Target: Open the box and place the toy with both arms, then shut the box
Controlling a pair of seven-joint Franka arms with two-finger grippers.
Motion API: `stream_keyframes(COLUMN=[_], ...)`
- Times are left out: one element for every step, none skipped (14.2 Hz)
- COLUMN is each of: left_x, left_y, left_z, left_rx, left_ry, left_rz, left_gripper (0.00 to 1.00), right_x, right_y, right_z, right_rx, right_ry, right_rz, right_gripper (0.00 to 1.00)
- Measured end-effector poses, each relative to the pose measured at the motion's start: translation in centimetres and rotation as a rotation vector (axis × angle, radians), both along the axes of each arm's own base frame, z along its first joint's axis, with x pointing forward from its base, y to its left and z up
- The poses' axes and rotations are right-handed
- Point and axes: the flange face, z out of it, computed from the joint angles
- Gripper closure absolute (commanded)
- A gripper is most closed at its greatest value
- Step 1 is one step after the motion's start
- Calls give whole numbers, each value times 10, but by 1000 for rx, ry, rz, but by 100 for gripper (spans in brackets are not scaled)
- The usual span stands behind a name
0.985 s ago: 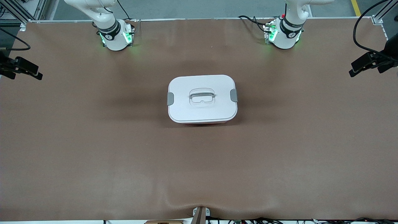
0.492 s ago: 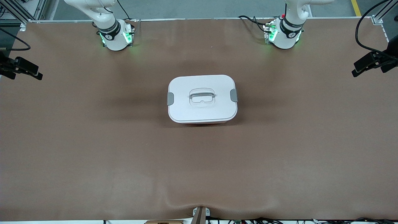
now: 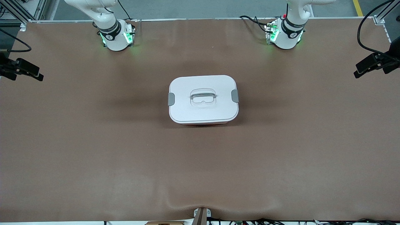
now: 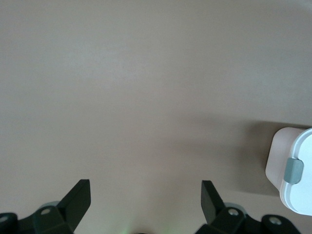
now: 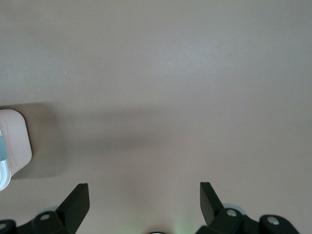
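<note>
The box (image 3: 203,109) stands mid-table with its white lid on; the lid's recessed handle (image 3: 203,97) lies at its centre. A grey clip (image 3: 171,99) sits at one end of the lid and another clip (image 3: 235,95) at the other end. My left gripper (image 4: 145,183) hangs open high over bare table, with one end of the box (image 4: 292,170) at the edge of its wrist view. My right gripper (image 5: 144,186) is open too, over bare table beside the box's other end (image 5: 13,141). Nothing is between either pair of fingers. The toy is out of view.
The brown table mat (image 3: 93,156) spreads wide all round the box. Both arm bases (image 3: 117,36) (image 3: 286,34) glow green on their sides. Black hardware with cables shows at the right arm's end (image 3: 22,70) and the left arm's end (image 3: 373,64).
The black pieces at the two ends of the table have shifted slightly. The box has not moved.
</note>
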Motion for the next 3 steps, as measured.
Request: stream_keyframes(left_x=[0, 0, 0], left_y=[3, 4, 5], left_z=[0, 0, 0], left_rx=[0, 0, 0], left_ry=[0, 0, 0], left_rz=[5, 7, 8], left_gripper=[0, 0, 0], right_x=[0, 0, 0], right_y=[0, 0, 0], right_z=[0, 0, 0], right_rx=[0, 0, 0], right_ry=[0, 0, 0], right_rz=[0, 0, 0], right_gripper=[0, 0, 0])
